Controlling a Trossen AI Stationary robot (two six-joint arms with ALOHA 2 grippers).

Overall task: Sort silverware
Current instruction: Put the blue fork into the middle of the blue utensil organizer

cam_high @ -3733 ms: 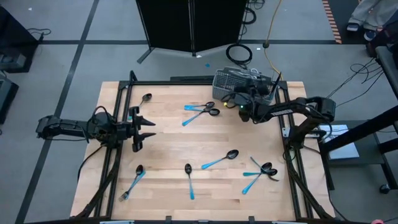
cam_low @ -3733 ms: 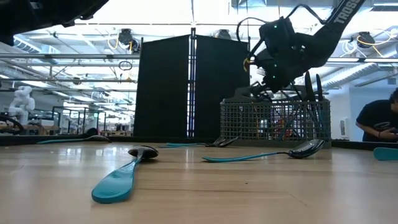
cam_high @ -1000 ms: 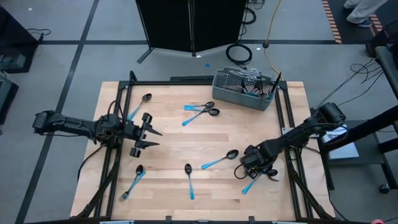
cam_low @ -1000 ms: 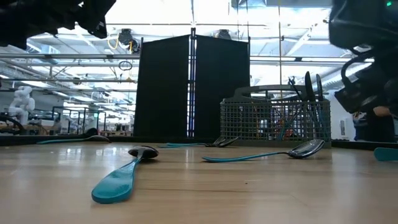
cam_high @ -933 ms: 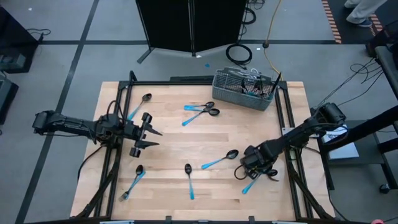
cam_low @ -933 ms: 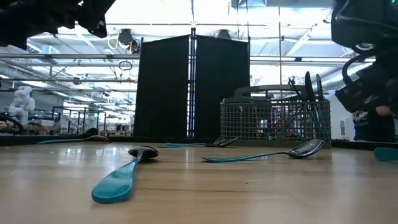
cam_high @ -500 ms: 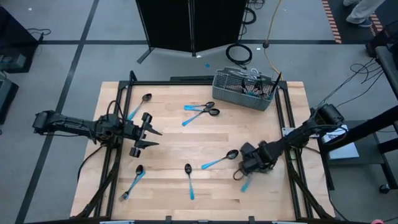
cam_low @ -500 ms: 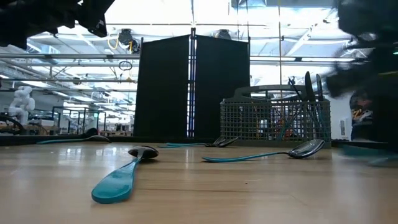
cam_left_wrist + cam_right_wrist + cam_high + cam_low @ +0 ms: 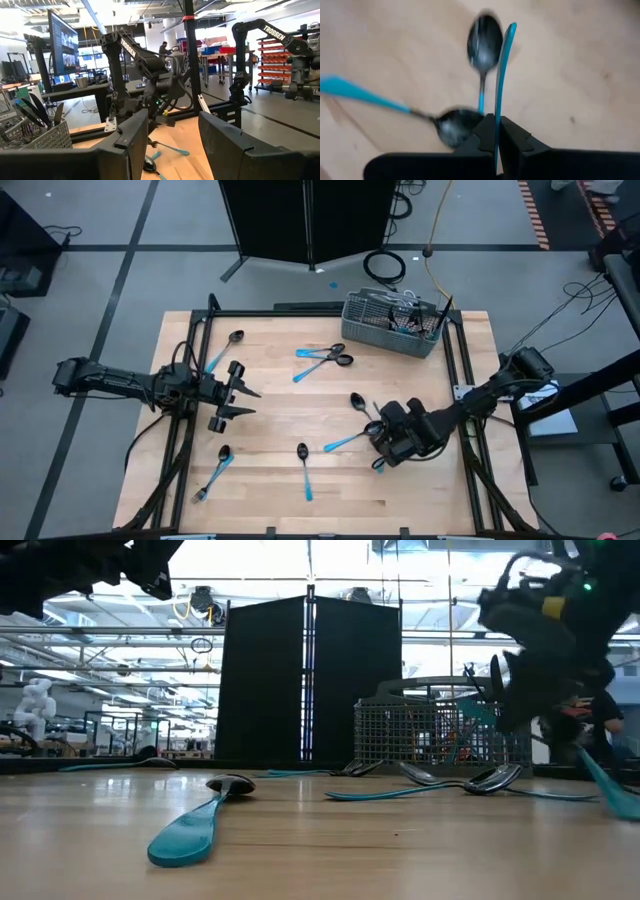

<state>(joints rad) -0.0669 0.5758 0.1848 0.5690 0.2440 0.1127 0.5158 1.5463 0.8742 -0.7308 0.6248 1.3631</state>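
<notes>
The silverware has dark heads and light-blue handles. My right gripper point(image 9: 385, 442) point(image 9: 496, 120) is raised over the table's near right part, tipped downward and shut on a light-blue handle point(image 9: 501, 75). Beside that handle's free end shows a dark spoon head point(image 9: 485, 39) point(image 9: 357, 402); I cannot tell whether that spoon is also held. A blue tip point(image 9: 378, 468) sticks out toward the near edge. Another spoon point(image 9: 350, 440) lies on the wood right beside the gripper. My left gripper point(image 9: 235, 392) point(image 9: 170, 145) hovers open over the table's left side. My right gripper pinches the light-blue handle point(image 9: 497, 107) between its two fingers point(image 9: 515, 135), which slant down from the table's right side and lie along it. The handle's free end juts out past the fingertips. In the low view a blue end point(image 9: 605, 785) hangs below the gripper.
A grey mesh basket point(image 9: 392, 323) holding several pieces stands at the far right. Loose pieces lie on the wood: a spoon point(image 9: 232, 340) far left, a pair point(image 9: 325, 357) far centre, a spoon point(image 9: 303, 465) and a fork point(image 9: 213, 473) near the front.
My right gripper has come down from the basket to the heap at the near right, then gone toward the table's left, turning its wrist. It has taken silverware along: a spoon head now sticks out toward the table's middle, and the heap's place is bare.
</notes>
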